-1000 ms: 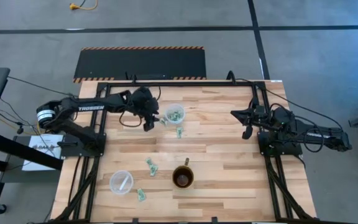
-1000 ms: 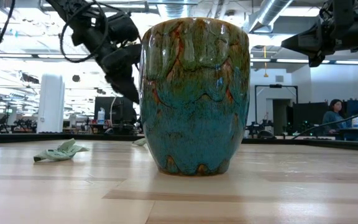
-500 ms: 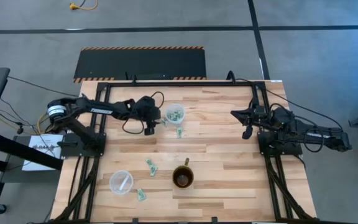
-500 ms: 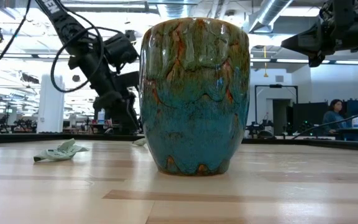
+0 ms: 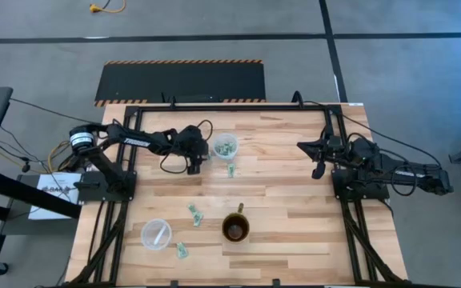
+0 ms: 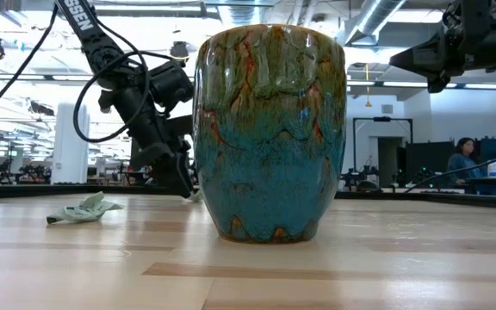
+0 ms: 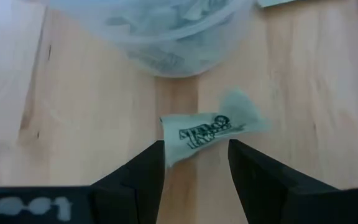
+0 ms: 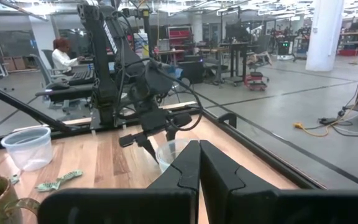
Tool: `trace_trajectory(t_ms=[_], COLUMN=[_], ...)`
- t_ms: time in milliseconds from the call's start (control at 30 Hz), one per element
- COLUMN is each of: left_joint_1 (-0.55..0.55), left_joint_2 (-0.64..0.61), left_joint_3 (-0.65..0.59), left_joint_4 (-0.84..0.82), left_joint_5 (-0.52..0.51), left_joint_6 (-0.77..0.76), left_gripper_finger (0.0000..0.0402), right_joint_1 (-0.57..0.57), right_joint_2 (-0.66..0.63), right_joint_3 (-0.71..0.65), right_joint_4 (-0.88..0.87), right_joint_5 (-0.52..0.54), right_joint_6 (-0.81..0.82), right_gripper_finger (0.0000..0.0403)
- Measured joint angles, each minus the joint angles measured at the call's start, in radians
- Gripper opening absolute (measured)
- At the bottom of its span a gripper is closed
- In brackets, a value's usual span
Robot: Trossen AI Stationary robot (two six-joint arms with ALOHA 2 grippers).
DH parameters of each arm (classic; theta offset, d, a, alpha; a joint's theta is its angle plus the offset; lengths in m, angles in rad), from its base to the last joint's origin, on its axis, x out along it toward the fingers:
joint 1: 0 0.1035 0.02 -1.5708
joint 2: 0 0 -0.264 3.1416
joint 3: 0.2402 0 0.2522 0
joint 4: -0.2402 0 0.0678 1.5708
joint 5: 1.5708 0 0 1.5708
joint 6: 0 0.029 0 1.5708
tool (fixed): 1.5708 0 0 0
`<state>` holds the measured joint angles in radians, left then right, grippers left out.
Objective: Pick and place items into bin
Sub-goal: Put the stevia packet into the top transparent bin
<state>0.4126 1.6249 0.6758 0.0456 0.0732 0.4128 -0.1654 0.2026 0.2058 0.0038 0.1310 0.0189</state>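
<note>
One wrapper point(image 7: 211, 129) lies between my left gripper point(image 7: 196, 163)'s spread fingers, just beside the clear bin point(image 5: 225, 146).
Since a second ago I've brought that gripper down to the table at the bin's nine o'clock; the right gripper point(image 5: 317, 170) waits clenched at three o'clock, unchanged.

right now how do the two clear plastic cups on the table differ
The cup by the left tool holds a heap of green-and-white wrappers; the cup near the front edge shows no wrappers, only something pale inside. The first stands at the table's far side, with the open left tool low beside it over a loose wrapper; the second stands alone, away from both arms. Both are clear, round and upright.
</note>
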Motion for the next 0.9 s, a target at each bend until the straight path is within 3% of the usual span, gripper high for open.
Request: trace_trajectory(t_ms=[700,900], left_joint_1=[-0.001,-0.002], left_joint_2=[0.077,0.079], left_joint_3=[0.004,0.002], left_joint_4=[0.048,0.080], left_joint_5=[0.083,0.083], left_joint_6=[0.001,-0.071], left_gripper_finger=[0.0166,0.0112], right_joint_1=[0.000,0.000], right_joint_2=[0.000,0.000], right_joint_3=[0.000,0.000], right_joint_4=[0.000,0.000], right_joint_5=[0.000,0.000], right_joint_6=[0.000,0.000], right_gripper_finger=[0.0000,0.0000])
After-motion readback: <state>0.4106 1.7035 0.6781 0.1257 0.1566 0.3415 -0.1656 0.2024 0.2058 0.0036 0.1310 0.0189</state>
